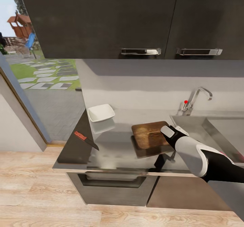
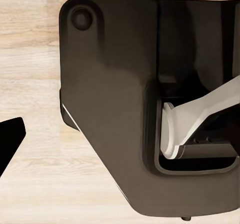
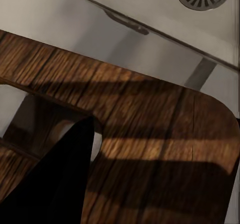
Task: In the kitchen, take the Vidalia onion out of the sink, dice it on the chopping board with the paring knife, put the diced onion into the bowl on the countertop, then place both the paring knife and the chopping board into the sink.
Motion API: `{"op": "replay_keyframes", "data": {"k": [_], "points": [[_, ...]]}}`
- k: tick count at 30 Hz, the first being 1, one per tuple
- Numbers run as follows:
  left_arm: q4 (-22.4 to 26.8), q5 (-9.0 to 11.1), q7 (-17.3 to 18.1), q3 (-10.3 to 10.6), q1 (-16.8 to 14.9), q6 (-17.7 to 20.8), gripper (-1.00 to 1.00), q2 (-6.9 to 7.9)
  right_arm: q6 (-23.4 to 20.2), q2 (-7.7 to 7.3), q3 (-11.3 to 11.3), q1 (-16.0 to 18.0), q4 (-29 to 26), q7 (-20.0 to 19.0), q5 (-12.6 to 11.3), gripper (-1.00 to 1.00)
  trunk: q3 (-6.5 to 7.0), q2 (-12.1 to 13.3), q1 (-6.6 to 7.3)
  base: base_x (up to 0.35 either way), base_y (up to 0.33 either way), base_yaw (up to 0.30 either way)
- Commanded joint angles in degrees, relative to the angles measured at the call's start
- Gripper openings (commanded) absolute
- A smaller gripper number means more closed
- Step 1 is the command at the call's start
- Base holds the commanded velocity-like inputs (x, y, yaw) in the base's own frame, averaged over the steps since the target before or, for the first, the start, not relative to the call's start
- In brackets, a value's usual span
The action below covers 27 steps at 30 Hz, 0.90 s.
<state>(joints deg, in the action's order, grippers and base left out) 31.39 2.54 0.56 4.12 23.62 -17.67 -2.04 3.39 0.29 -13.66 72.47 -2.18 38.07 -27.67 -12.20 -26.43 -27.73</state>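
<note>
While the right gripper (image 1: 168, 131) sits at the chopping board (image 1: 149, 135), lifted and tilted above the counter (image 1: 115, 152) near the sink (image 1: 217, 129), can't tell its grip; paring knife (image 1: 86, 140) lies near bowl (image 1: 101, 113). Left gripper's state: can't tell.

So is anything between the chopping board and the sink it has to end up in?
Nothing visible. The chopping board sits by the right gripper, tilted up off the countertop. Between it and the sink to its right there is just a bare strip of steel. The paring knife and bowl lie on its other side.
</note>
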Motion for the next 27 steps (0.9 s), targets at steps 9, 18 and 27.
{"op": "replay_keyframes", "data": {"k": [9, 18, 27], "points": [[0.0, 0.3, 0.1, 0.1, 0.0, 0.0, 1.00, 0.02, 2.4, -0.43, -0.5, 0.0, 0.7, 1.5, -0.9, -1.00, -0.09, -0.1, -0.03, 0.000, 0.000, 0.000], [0.0, 0.2, 0.1, 0.1, 0.0, 0.0, 1.00, 0.02, 6.7, -0.47, -0.4, -0.8, 0.9, 5.1, -6.3, -1.00, -0.09, -0.1, -0.03, 0.000, 0.000, 0.000], [-0.1, 0.2, 0.1, 0.1, 0.0, -0.1, 1.00, 0.05, 6.8, -0.19, -0.3, -1.2, 0.9, 5.3, -6.4, -1.00, -0.09, -0.1, -0.03, 0.000, 0.000, 0.000]]}}
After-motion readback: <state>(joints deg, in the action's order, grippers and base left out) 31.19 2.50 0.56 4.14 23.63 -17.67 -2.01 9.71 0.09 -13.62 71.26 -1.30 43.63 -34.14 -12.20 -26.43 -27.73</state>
